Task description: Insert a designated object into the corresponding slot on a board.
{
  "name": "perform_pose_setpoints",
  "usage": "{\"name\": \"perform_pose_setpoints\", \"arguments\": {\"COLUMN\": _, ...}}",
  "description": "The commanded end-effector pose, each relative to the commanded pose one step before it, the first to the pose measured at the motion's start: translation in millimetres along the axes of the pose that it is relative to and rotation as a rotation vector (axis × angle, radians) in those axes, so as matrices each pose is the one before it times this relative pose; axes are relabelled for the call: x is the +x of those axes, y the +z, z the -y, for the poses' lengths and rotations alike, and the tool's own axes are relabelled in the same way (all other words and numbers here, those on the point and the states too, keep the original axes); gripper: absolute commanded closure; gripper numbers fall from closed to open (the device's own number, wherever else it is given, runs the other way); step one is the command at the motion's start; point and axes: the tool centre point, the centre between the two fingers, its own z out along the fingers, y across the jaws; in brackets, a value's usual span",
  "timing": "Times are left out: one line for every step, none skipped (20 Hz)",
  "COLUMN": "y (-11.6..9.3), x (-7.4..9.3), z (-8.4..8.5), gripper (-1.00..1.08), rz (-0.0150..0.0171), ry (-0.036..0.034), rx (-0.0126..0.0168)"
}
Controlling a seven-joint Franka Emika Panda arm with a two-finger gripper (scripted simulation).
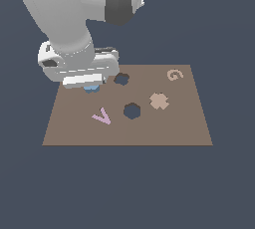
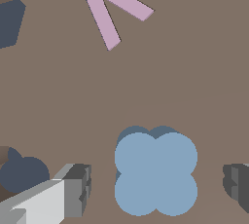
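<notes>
The designated object [image 2: 155, 173], a light blue lobed block, lies flat on the brown board [image 2: 194, 72]. My gripper [image 2: 156, 184] is open and straddles it, with one finger [image 2: 75, 189] and the other finger [image 2: 237, 181] each a gap away from the block's sides. In the exterior view the hand [image 1: 82, 68] sits low over the block [image 1: 91, 89], hiding most of it. The slot [image 1: 121, 79], a dark scalloped hole, lies just to the exterior view's right of the hand; it also shows in the wrist view as the slot [image 2: 22, 173] beside one finger.
On the board [image 1: 60, 133] there are also a dark hexagonal hole [image 1: 132, 110], a pink V piece [image 1: 102, 117], a tan cross piece [image 1: 159, 101] and a tan G piece [image 1: 174, 74]. The wrist view shows the V [image 2: 109, 9] and the hexagonal hole [image 2: 9, 23].
</notes>
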Motion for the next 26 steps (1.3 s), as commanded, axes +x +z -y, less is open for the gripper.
{"name": "perform_pose_setpoints", "arguments": {"y": -0.01, "x": -0.04, "z": -0.2, "gripper": -0.92, "rz": 0.00003, "ry": 0.00046, "rx": 0.00001}}
{"name": "perform_pose_setpoints", "arguments": {"y": 0.32, "x": 0.01, "z": 0.02, "gripper": -0.92, "rz": 0.0, "ry": 0.0, "rx": 0.0}}
{"name": "perform_pose_setpoints", "arguments": {"y": 0.96, "x": 0.02, "z": 0.05, "gripper": -0.92, "rz": 0.0, "ry": 0.0, "rx": 0.0}}
{"name": "perform_pose_setpoints", "arguments": {"y": 1.6, "x": 0.03, "z": 0.09, "gripper": -0.92, "rz": 0.0, "ry": 0.0, "rx": 0.0}}
{"name": "perform_pose_setpoints", "arguments": {"y": 2.24, "x": 0.04, "z": 0.13, "gripper": -0.92, "rz": 0.0, "ry": 0.0, "rx": 0.0}}
{"name": "perform_pose_setpoints", "arguments": {"y": 2.88, "x": 0.04, "z": 0.17, "gripper": -0.92, "rz": 0.0, "ry": 0.0, "rx": 0.0}}
{"name": "perform_pose_setpoints", "arguments": {"y": 3.37, "x": 0.02, "z": 0.2, "gripper": -0.92, "rz": 0.0, "ry": 0.0, "rx": 0.0}}
{"name": "perform_pose_setpoints", "arguments": {"y": 2.89, "x": 0.0, "z": 0.18, "gripper": -0.92, "rz": 0.0, "ry": 0.0, "rx": 0.0}}
{"name": "perform_pose_setpoints", "arguments": {"y": 2.25, "x": -0.01, "z": 0.15, "gripper": -0.92, "rz": 0.0, "ry": 0.0, "rx": 0.0}}
{"name": "perform_pose_setpoints", "arguments": {"y": 1.61, "x": -0.01, "z": 0.11, "gripper": -0.92, "rz": 0.0, "ry": 0.0, "rx": 0.0}}
{"name": "perform_pose_setpoints", "arguments": {"y": 0.96, "x": -0.01, "z": 0.06, "gripper": -0.92, "rz": 0.0, "ry": 0.0, "rx": 0.0}}
{"name": "perform_pose_setpoints", "arguments": {"y": 0.32, "x": 0.0, "z": 0.02, "gripper": -0.92, "rz": 0.0, "ry": 0.0, "rx": 0.0}}
{"name": "perform_pose_setpoints", "arguments": {"y": 0.0, "x": 0.0, "z": 0.0, "gripper": 1.08, "rz": 0.0, "ry": 0.0, "rx": 0.0}}
{"name": "perform_pose_setpoints", "arguments": {"y": 0.0, "x": 0.0, "z": 0.0, "gripper": 1.08, "rz": 0.0, "ry": 0.0, "rx": 0.0}}
{"name": "perform_pose_setpoints", "arguments": {"y": 0.0, "x": 0.0, "z": 0.0, "gripper": 1.08, "rz": 0.0, "ry": 0.0, "rx": 0.0}}
{"name": "perform_pose_setpoints", "arguments": {"y": 0.0, "x": 0.0, "z": 0.0, "gripper": 1.08, "rz": 0.0, "ry": 0.0, "rx": 0.0}}
{"name": "perform_pose_setpoints", "arguments": {"y": 0.0, "x": 0.0, "z": 0.0, "gripper": 1.08, "rz": 0.0, "ry": 0.0, "rx": 0.0}}
{"name": "perform_pose_setpoints", "arguments": {"y": 0.0, "x": 0.0, "z": 0.0, "gripper": 1.08, "rz": 0.0, "ry": 0.0, "rx": 0.0}}
{"name": "perform_pose_setpoints", "arguments": {"y": 0.0, "x": 0.0, "z": 0.0, "gripper": 1.08, "rz": 0.0, "ry": 0.0, "rx": 0.0}}
{"name": "perform_pose_setpoints", "arguments": {"y": 0.0, "x": 0.0, "z": 0.0, "gripper": 1.08, "rz": 0.0, "ry": 0.0, "rx": 0.0}}
{"name": "perform_pose_setpoints", "arguments": {"y": 0.0, "x": 0.0, "z": 0.0, "gripper": 1.08, "rz": 0.0, "ry": 0.0, "rx": 0.0}}
{"name": "perform_pose_setpoints", "arguments": {"y": 0.0, "x": 0.0, "z": 0.0, "gripper": 1.08, "rz": 0.0, "ry": 0.0, "rx": 0.0}}
{"name": "perform_pose_setpoints", "arguments": {"y": -0.5, "x": -0.09, "z": -0.51, "gripper": 1.08, "rz": -0.00023, "ry": 0.00058, "rx": -0.0003}}
{"name": "perform_pose_setpoints", "arguments": {"y": -0.04, "x": 0.0, "z": -0.01, "gripper": 1.08, "rz": 0.0, "ry": 0.0, "rx": 0.0}}
{"name": "perform_pose_setpoints", "arguments": {"y": -0.04, "x": 0.01, "z": -0.07, "gripper": 1.08, "rz": -0.00005, "ry": -0.00069, "rx": -0.00004}}
{"name": "perform_pose_setpoints", "arguments": {"y": -0.02, "x": 0.16, "z": 0.12, "gripper": 1.08, "rz": -0.00001, "ry": -0.00267, "rx": -0.00001}}
